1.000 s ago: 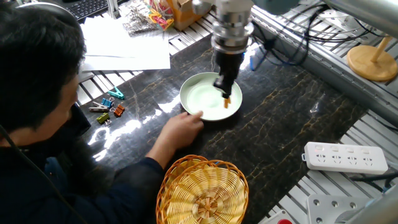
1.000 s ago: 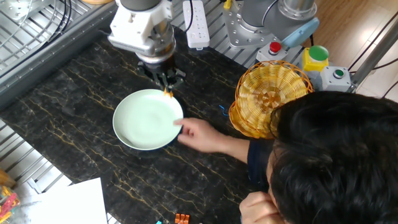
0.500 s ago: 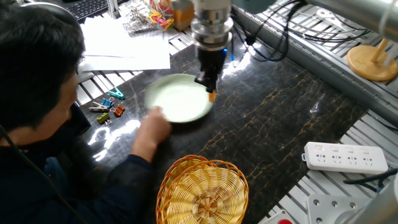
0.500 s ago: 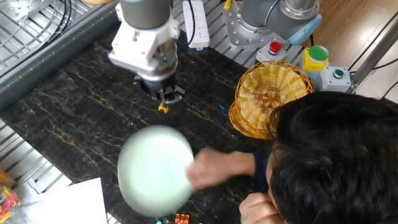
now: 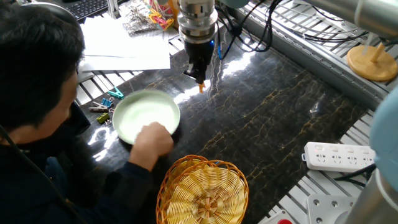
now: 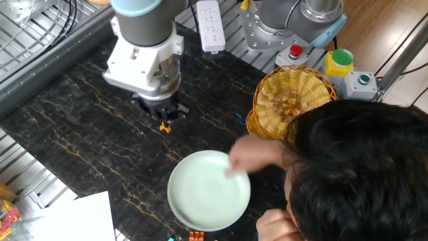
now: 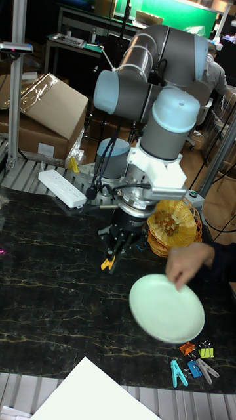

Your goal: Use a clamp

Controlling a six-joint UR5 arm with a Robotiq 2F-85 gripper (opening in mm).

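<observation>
My gripper [image 5: 200,78] [image 6: 162,118] [image 7: 115,251] points straight down over the dark marble table, shut on the clamp [image 5: 201,87] [image 6: 165,127] [image 7: 107,264]. The clamp is a tiny yellow-orange clip that sticks out below the fingertips, well above the tabletop. The pale green bowl [image 5: 144,111] [image 6: 204,194] [image 7: 164,312] lies apart from the gripper, nearer the person. The person's hand [image 5: 153,140] [image 6: 246,155] [image 7: 185,264] rests on the bowl's rim.
A wicker basket [image 5: 202,193] [image 6: 291,100] [image 7: 172,226] stands near the person. Small coloured clips [image 5: 109,106] [image 7: 193,364] lie clustered at the table edge. White paper [image 5: 124,43] [image 6: 73,217], a white power strip [image 5: 345,157] [image 6: 212,23] [image 7: 62,187] and the person's head [image 6: 361,174] border the table.
The hand pulled the bowl out from under the gripper toward the person. My gripper, still holding the clamp, also moved across the table, but less far than the bowl.
</observation>
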